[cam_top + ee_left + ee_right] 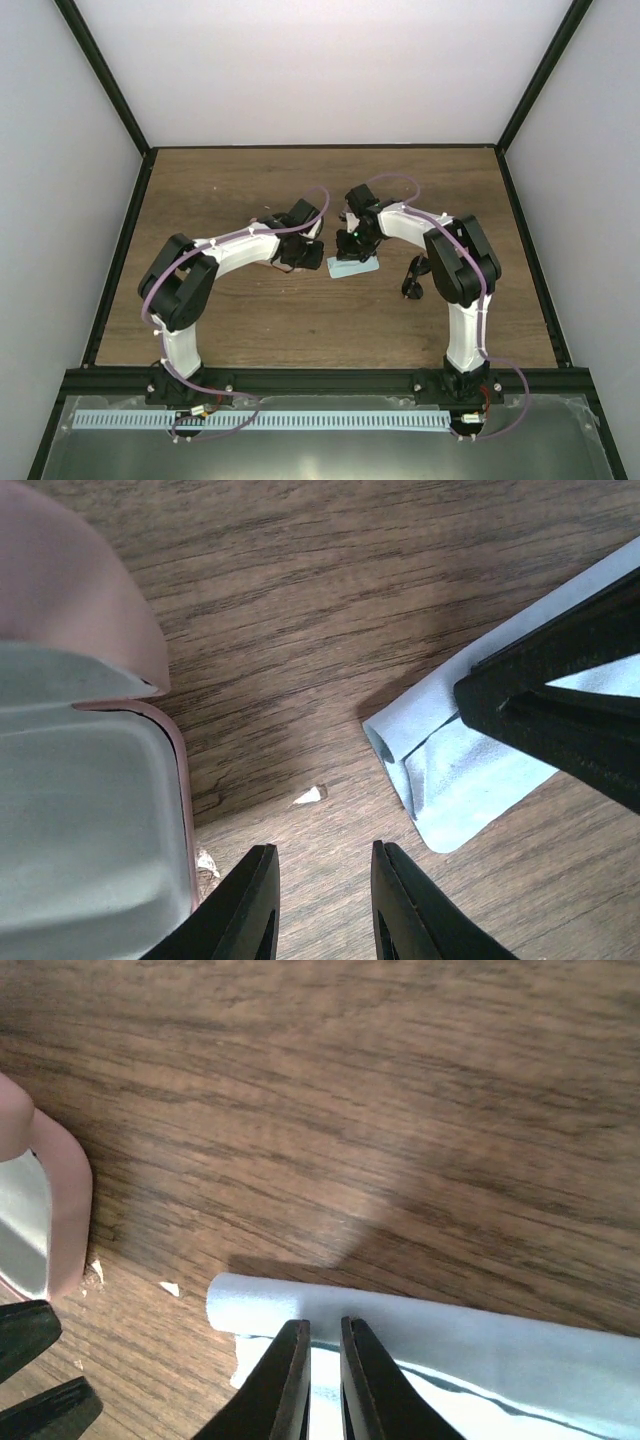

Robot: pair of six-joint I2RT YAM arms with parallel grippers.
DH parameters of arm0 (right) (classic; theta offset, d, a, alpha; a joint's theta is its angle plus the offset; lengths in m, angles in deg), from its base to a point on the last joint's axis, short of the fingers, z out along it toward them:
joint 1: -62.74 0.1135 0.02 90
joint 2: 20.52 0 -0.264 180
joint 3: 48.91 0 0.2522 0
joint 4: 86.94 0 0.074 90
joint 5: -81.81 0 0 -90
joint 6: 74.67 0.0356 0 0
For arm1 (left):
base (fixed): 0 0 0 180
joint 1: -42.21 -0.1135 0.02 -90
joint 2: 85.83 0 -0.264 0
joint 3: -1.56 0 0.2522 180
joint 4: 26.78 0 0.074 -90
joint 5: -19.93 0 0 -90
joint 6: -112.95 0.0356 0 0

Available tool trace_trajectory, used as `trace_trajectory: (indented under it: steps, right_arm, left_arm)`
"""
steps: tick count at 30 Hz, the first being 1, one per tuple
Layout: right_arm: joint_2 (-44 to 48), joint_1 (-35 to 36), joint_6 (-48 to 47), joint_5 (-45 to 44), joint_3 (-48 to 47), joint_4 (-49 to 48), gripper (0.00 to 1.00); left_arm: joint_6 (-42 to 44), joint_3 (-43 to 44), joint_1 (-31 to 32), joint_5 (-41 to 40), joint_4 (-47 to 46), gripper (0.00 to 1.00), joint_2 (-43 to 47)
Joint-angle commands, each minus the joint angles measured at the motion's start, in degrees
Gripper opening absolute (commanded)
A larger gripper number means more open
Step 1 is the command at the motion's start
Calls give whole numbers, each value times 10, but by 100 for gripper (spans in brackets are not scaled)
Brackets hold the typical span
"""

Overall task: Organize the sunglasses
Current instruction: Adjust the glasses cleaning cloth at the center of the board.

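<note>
Top view: the sunglasses (411, 281) lie on the table beside the right arm, apart from both grippers and not in the case.

Left wrist: the case (70, 590) stands open, and the part in view holds nothing. The left gripper (322, 852) has its jaws apart and is empty.

Right wrist: the right gripper (323, 1325) is slightly open over the cloth (470, 1340).

Judgement: stowing is not yet begun.

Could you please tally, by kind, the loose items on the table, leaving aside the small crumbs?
black sunglasses: 1
pink glasses case: 1
light blue cloth: 1
Total: 3
</note>
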Motion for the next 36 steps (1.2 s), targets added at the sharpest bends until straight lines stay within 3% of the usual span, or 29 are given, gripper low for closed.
trace_trajectory:
  steps: [1,30,36]
  right_arm:
    - [-6,12,8,9,-20,5,11]
    - [53,26,11,6,22,23,11]
    - [43,33,0,-34,-16,48,22]
  left_arm:
    - [11,-4,-4,-3,6,29,17]
    - [0,-8,-5,21,-14,28,-5]
    - [-3,-10,-5,16,-15,28,-1]
